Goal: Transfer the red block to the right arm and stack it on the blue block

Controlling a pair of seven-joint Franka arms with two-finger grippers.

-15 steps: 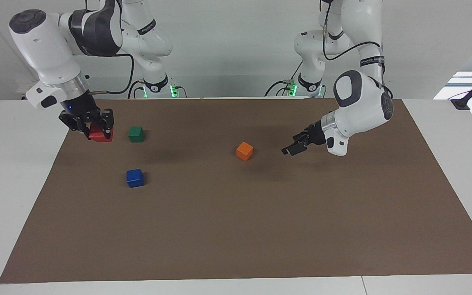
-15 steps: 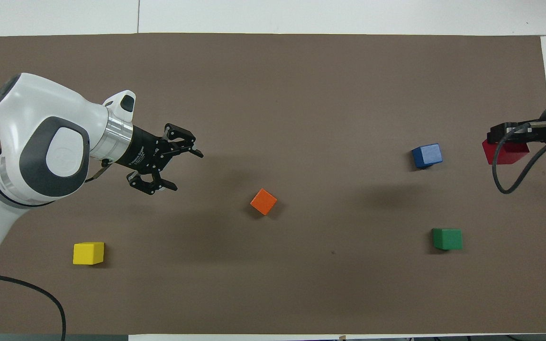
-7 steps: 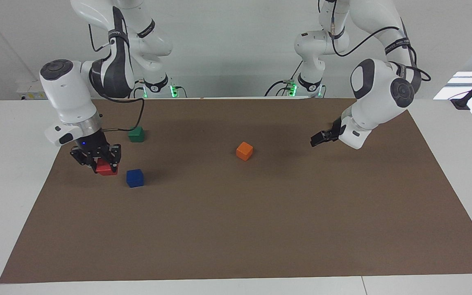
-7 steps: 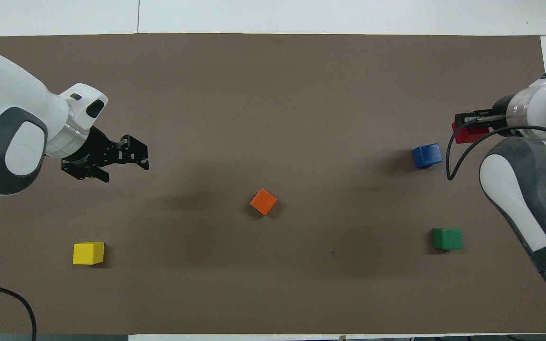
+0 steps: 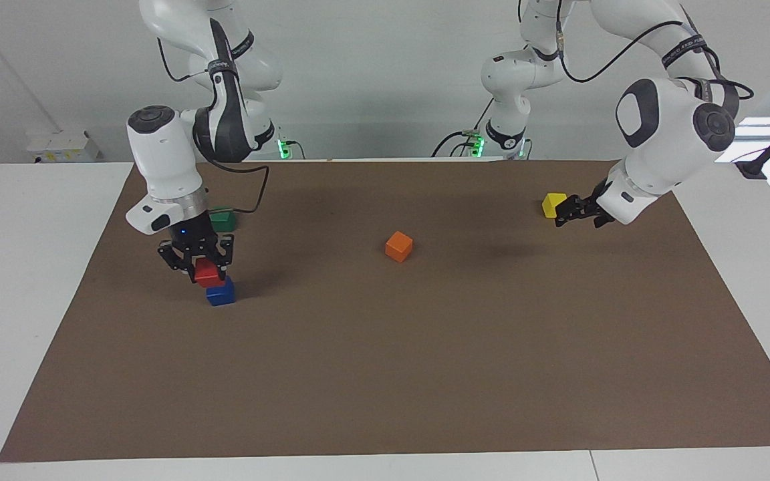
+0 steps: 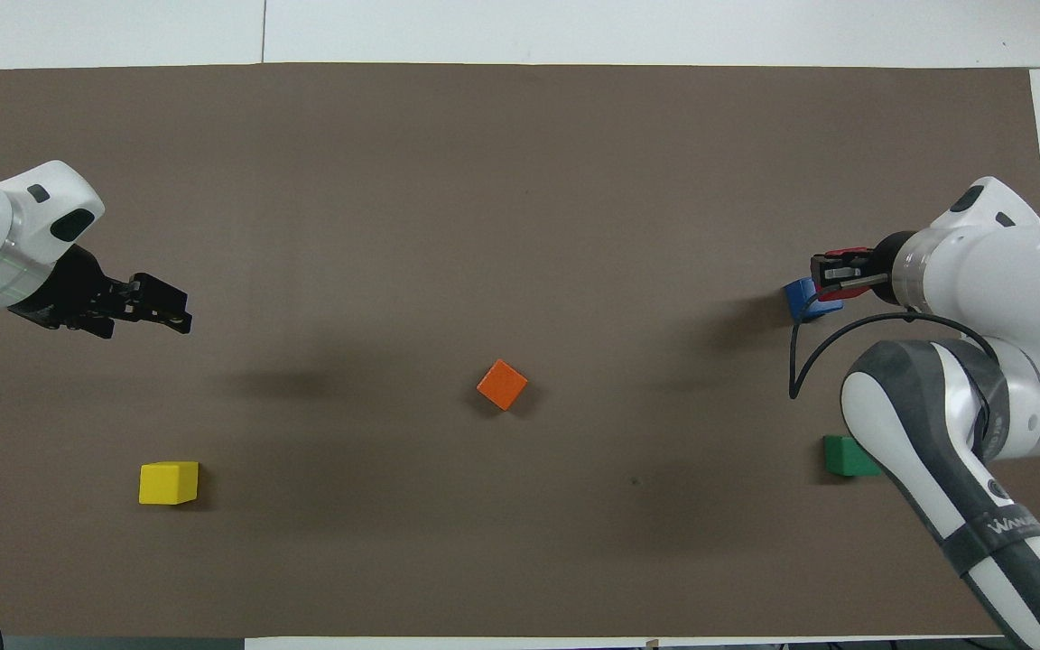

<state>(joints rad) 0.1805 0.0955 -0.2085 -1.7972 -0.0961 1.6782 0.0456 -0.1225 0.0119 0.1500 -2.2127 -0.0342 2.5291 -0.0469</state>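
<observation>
The right gripper [image 5: 202, 270] is clamping the red block [image 5: 208, 272] between its fingers, holding it directly over the blue block [image 5: 220, 292]; whether the two already touch is unclear. The left gripper [image 5: 569, 214] is hanging wide open, empty, over the brown mat [image 5: 385, 374].

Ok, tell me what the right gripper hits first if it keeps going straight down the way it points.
The blue block. The right gripper points straight down, shut on the red block, which sits right over the blue one; whether they already touch is unclear.
</observation>
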